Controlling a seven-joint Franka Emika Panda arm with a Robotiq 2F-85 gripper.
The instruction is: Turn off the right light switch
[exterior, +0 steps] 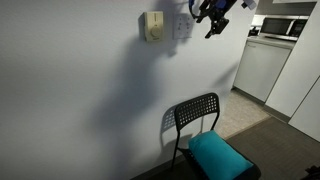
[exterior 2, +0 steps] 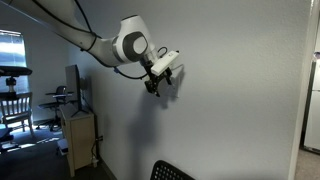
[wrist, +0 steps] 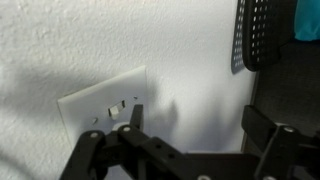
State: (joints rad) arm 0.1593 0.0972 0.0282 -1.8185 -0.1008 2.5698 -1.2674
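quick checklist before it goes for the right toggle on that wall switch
1. Switch plate in the wrist view: partly, only one toggle shows.
2. Right toggle's position, on or off: cannot tell, too small.
3. Gripper touching a toggle: not ok, no contact shows.
4. Jaws: ok, open, fingers spread wide.
5. Beige dial box out of the way: ok, on the plate's far side from the gripper in an exterior view.
6. Chair clear of the arm: ok, well below it.

The arm [exterior 2: 75, 30] is white with a big round joint [exterior 2: 130, 45]. A thin black cable [exterior 2: 84, 16] runs along it. The gripper [exterior 2: 153, 86] is black.
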